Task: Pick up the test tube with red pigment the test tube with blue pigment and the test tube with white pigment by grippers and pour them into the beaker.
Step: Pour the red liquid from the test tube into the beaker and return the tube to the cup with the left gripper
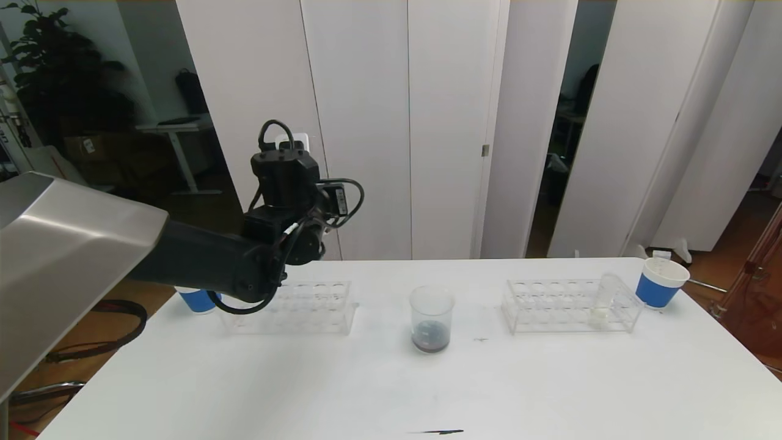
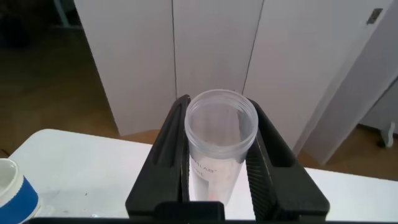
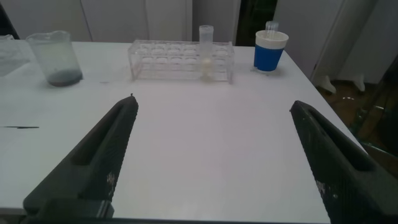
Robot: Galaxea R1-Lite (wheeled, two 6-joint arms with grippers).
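Observation:
My left gripper [image 2: 221,115] is shut on a clear test tube [image 2: 219,143], held upright with its mouth open; only a faint reddish trace shows low inside it. The left arm [image 1: 287,183] is raised above the left rack [image 1: 305,308], and in the head view it hides the tube. The beaker [image 1: 432,327] [image 3: 59,59] stands mid-table with dark liquid at its bottom. The test tube with white pigment [image 1: 605,299] [image 3: 206,53] leans in the right rack [image 1: 550,308] [image 3: 168,56]. My right gripper [image 3: 212,102] hangs open over bare table. The test tube with blue pigment stands in the right paper cup.
A blue-and-white paper cup [image 1: 660,284] [image 3: 269,50] stands right of the right rack. Another blue cup [image 1: 198,299] [image 2: 12,193] sits behind the left arm. A dark streak [image 1: 443,432] [image 3: 22,127] marks the table's front edge. White cabinet doors rise behind the table.

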